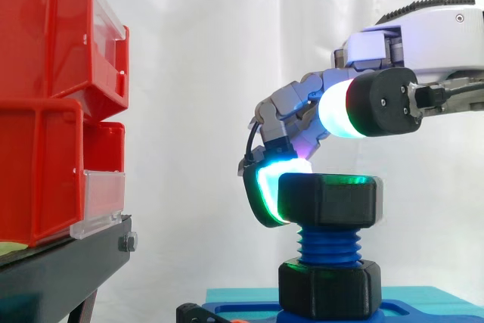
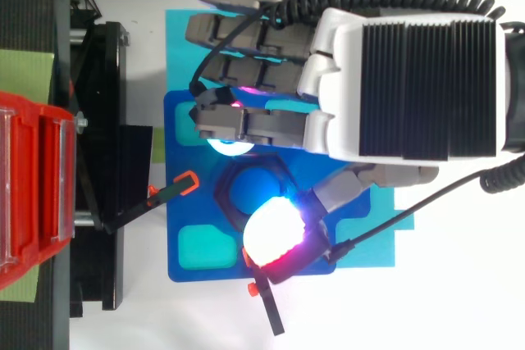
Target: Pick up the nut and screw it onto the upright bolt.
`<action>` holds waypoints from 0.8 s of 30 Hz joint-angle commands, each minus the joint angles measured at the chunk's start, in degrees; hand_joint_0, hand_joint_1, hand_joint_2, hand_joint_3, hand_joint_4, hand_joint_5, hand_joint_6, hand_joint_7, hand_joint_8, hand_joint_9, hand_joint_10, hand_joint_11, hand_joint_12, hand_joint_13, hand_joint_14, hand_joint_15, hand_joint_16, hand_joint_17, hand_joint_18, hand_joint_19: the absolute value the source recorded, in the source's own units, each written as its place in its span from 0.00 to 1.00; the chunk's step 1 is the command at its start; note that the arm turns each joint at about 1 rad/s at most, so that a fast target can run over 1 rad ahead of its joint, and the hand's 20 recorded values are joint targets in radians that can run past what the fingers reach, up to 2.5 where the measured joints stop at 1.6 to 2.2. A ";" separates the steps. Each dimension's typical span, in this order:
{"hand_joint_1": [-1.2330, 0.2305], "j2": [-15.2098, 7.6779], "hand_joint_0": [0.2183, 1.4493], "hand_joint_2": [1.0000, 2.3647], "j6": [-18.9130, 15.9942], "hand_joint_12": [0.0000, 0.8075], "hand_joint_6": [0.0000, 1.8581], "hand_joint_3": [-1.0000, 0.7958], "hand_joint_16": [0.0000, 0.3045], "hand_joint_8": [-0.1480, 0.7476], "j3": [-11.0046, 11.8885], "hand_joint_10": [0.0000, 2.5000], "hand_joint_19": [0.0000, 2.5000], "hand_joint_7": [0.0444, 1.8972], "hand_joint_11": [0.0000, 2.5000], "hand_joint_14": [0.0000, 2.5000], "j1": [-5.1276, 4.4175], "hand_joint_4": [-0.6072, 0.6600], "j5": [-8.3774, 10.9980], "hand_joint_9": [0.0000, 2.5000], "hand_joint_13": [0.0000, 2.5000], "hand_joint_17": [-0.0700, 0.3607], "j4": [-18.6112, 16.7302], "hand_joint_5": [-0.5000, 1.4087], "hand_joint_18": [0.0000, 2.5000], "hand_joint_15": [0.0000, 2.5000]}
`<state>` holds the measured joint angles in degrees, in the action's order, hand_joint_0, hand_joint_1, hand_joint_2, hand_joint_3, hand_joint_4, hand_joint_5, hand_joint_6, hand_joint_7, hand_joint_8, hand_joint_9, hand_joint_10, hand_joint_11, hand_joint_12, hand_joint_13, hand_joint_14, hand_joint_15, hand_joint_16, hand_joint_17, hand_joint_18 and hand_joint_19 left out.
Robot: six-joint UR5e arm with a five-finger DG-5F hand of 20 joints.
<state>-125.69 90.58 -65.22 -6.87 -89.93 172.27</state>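
Note:
A black hex nut (image 1: 329,200) sits on the top of the upright blue bolt (image 1: 329,243), with bare thread below it. My hand (image 1: 423,43) reaches in from the right above the bolt, its fingers curled down over the nut. A green-glowing fingertip (image 1: 266,187) presses on the nut's left face. From above, the nut's rim (image 2: 225,190) rings the bolt's blue top (image 2: 246,190), with a cyan pad at its far side. The thumb's red-white pad (image 2: 275,231) hangs over the near edge, slightly above the nut. A second black nut (image 1: 329,289) sits at the bolt's foot.
The bolt stands on a blue base (image 2: 189,120) lying on a cyan mat (image 2: 176,47). Stacked red bins (image 1: 45,111) on a black stand (image 1: 60,270) rise to the left. An orange-tipped black clamp (image 2: 176,188) holds the base's left edge.

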 commanded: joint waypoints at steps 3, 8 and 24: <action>0.75 0.00 0.26 0.00 0.21 0.26 0.27 0.28 0.06 0.46 0.00 0.00 0.00 0.71 0.00 0.00 0.81 0.61 -1.30 0.34 0.21 0.25 0.00 0.28 0.08 0.00; 0.76 0.00 0.26 0.00 0.12 0.26 0.27 0.28 0.06 0.47 0.53 0.00 0.00 0.65 0.00 0.00 1.42 0.65 -2.18 0.34 0.21 0.25 -0.44 0.25 0.07 0.00; 0.78 0.00 0.24 0.00 0.21 0.32 0.27 0.28 0.08 0.42 1.50 0.00 0.00 0.34 0.00 0.00 -0.25 0.66 -1.57 0.25 0.16 0.29 -1.85 0.19 0.03 0.00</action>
<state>-125.72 90.72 -63.74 -6.53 -91.82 170.99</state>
